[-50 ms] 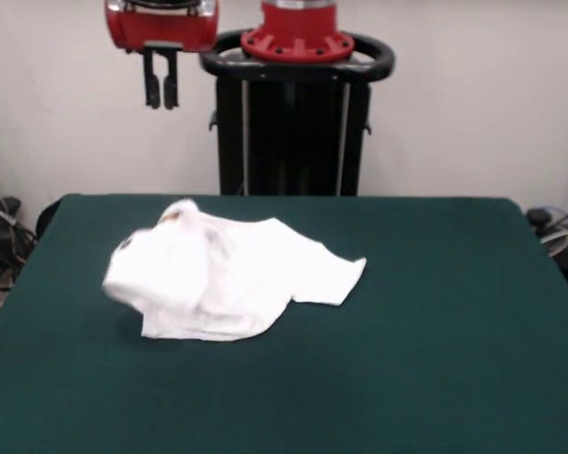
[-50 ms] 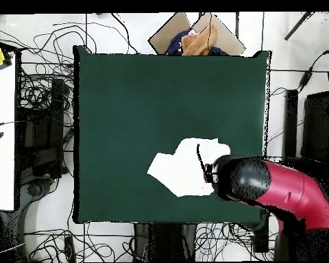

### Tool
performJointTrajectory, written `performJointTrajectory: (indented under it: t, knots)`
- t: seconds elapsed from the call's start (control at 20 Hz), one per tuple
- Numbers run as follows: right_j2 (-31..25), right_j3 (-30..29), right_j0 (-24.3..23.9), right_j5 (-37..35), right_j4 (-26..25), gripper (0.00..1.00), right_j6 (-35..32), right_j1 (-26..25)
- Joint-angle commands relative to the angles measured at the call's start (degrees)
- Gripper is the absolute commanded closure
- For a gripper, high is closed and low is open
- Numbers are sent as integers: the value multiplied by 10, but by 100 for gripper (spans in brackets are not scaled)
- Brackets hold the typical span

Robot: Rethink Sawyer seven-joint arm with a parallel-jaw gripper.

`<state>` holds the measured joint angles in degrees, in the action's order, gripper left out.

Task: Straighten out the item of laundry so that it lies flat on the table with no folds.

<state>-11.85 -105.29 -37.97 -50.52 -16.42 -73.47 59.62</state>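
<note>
Lying rumpled on the table (image 1: 435, 312), the shirt (image 1: 222, 279) sits left of centre in the front view, nearer the far edge than the near one. It is bunched into a raised hump at its left end, with a fold line running down the middle, and a flatter flap reaches out to the right and ends in a blunt corner. Almost all of what shows is plain white; only a faint brownish mark near the top of the hump and a small dark one at its left edge appear. From overhead the shirt (image 2: 184, 171) reads as an uneven white patch in the lower right part of the green top, close to the edge on the robot's side, with its right end running under the arm (image 2: 284, 192).

A cardboard box (image 2: 168, 35) sits on the floor just past the far edge of the table in the overhead view, holding orange and dark blue cloth.

The gripper (image 1: 161, 80) hangs high above the shirt, its two black fingers (image 1: 152, 83) pointing straight down, close together with a narrow gap between them and nothing held.

Bare green surface spreads wide to the right of the shirt and in front of it. Cables (image 2: 40, 116) lie tangled on the floor around the table's sides.
</note>
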Motion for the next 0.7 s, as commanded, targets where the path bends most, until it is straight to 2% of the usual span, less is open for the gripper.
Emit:
performJointTrajectory:
  t: [0.05, 0.5, 0.7]
  knots:
    - [-71, 35, -2, -34, -23, 100, 89, -25]
    - [-72, 12, 8, 52, -28, 100, 34, -63]
    - [-55, -8, 41, 167, -41, 100, -48, -105]
